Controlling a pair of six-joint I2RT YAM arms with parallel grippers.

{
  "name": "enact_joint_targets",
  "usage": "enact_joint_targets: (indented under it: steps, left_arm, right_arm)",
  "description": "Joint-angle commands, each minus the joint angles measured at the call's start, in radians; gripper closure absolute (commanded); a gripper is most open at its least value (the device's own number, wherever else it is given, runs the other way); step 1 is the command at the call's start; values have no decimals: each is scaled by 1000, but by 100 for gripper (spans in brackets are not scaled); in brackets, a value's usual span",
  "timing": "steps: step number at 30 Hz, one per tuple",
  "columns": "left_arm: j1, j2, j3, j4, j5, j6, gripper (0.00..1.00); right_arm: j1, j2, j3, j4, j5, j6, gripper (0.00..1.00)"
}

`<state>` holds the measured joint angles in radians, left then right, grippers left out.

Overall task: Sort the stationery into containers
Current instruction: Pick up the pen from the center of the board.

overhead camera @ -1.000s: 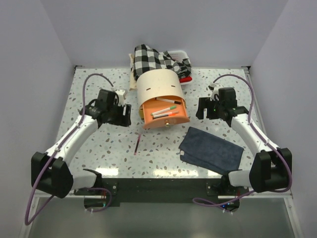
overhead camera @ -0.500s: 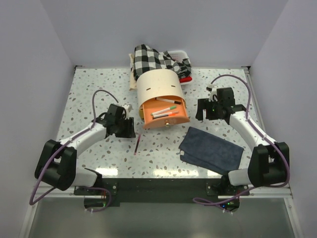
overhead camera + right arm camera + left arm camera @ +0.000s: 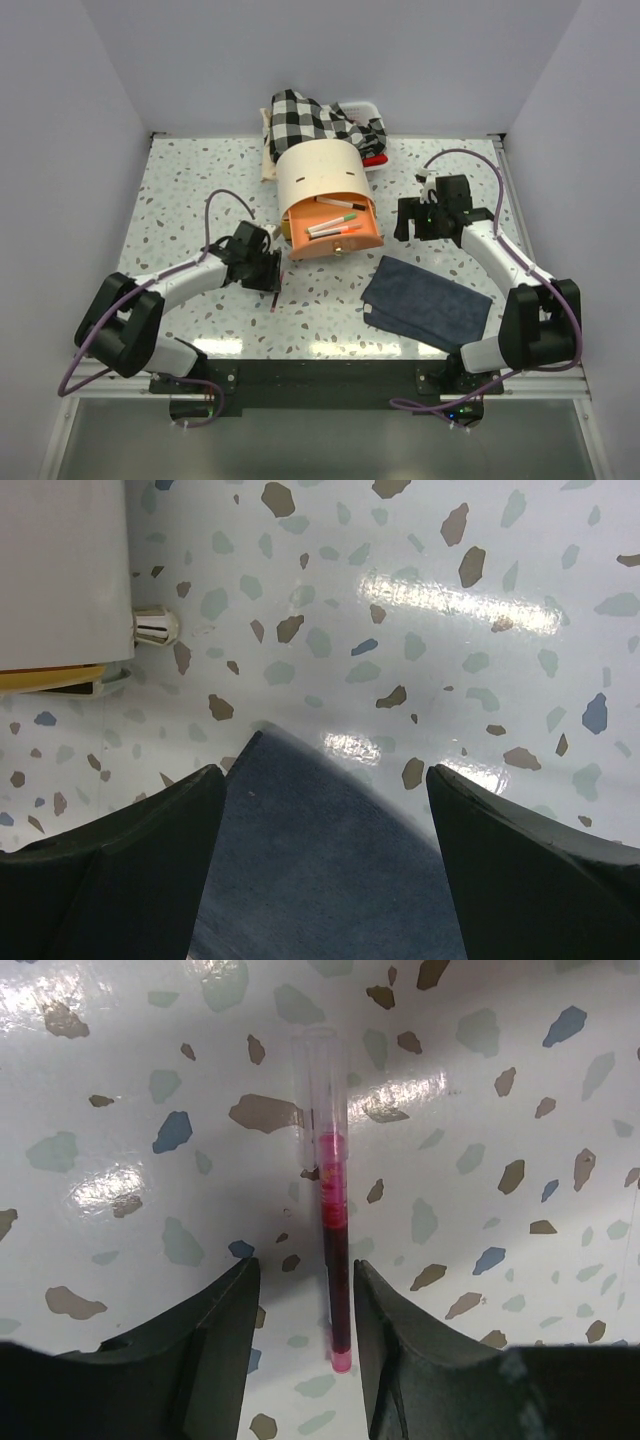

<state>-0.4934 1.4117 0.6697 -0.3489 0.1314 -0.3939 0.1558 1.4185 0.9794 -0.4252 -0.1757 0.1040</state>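
Note:
A dark red pen with a clear cap (image 3: 330, 1200) lies on the speckled table; in the top view it (image 3: 275, 296) shows just in front of my left gripper. My left gripper (image 3: 303, 1305) is open, its fingers low on either side of the pen's near end, the pen close to the right finger. The cream drum cabinet (image 3: 318, 175) stands at the middle, its orange drawer (image 3: 336, 240) pulled open with several pens (image 3: 332, 222) inside. My right gripper (image 3: 325, 800) is open and empty above the dark blue cloth's corner.
The dark blue cloth (image 3: 428, 303) lies at the front right. A white tray (image 3: 365, 108) with checked fabric (image 3: 315, 120) sits behind the cabinet. A drawer knob (image 3: 157, 626) shows at the left of the right wrist view.
My left arm has swung down and to the right, from beside the cabinet to the red pen, and now straddles its end. The right arm has barely moved.

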Motion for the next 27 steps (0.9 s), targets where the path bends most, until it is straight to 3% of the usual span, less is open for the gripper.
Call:
enact_joint_targets:
  steps: [1, 12, 19, 27]
  left_arm:
    - [-11, 53, -7, 5, -59, -25, 55]
    - [-7, 122, -9, -41, -128, -71, 64]
    - [62, 99, -34, -105, -194, -86, 65]
    - [69, 147, -30, -120, -202, -92, 66]
  right_arm:
    - [-6, -33, 2, 34, -2, -9, 14]
    - [-6, -46, -13, 36, 4, -9, 14]
    - [-6, -30, 4, 36, 4, -9, 14]
    - [-6, -16, 21, 36, -1, -3, 14]
